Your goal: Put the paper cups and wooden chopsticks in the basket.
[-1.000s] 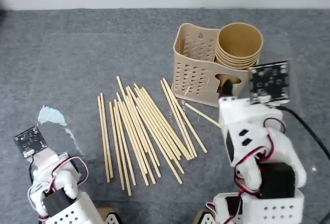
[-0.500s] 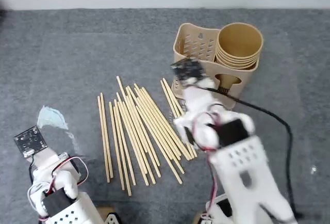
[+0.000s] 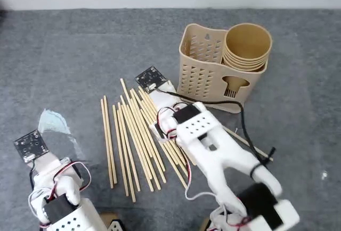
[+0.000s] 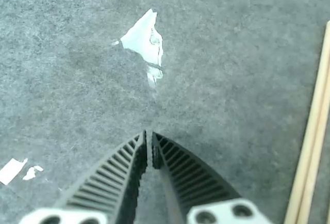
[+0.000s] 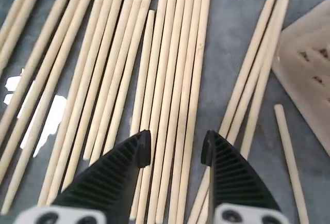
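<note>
Right gripper [image 5: 175, 149], fingers apart to straddle the spread pale wooden chopsticks [image 5: 170, 53]; left gripper [image 4: 149, 144], fingers closed, parked aside over the grey surface [image 4: 232, 53].

The high view looks down over the whole table [image 3: 80, 44]. The 2 wrist views face it from close; the right shares the chopsticks [image 5: 175, 53] with the high view.

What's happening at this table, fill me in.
The right gripper hangs open just above the wooden chopsticks, which lie loose on the grey mat. The paper cups sit stacked in one compartment of the basket; the other compartment looks empty. The left gripper is shut on nothing, over the mat near a torn paper scrap.
</note>
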Controlling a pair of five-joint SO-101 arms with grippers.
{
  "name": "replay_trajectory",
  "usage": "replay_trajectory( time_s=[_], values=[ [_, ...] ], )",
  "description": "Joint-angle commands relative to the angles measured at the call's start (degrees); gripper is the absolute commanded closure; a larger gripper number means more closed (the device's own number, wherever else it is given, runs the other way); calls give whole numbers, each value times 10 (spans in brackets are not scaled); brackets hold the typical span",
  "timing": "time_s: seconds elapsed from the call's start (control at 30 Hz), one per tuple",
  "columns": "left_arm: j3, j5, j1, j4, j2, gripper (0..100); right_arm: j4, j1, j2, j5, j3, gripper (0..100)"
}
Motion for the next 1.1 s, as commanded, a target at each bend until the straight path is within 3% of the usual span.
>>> replay_trajectory(
  time_s=[0.0, 0.6, 0.83, 1.07],
  values=[
    [-5, 4, -1, -13, -11, 985, -48, -2, 25, -5, -11, 833],
    [-5, 4, 0, -12, -11, 985, 12, 2, 233, -5, -161, 838],
    [-5, 4, 0, -12, -11, 985, 11, 0, 233, -5, -162, 962],
    [-5, 4, 0, -12, -11, 985, 11, 2, 233, -5, -162, 973]
  ],
)
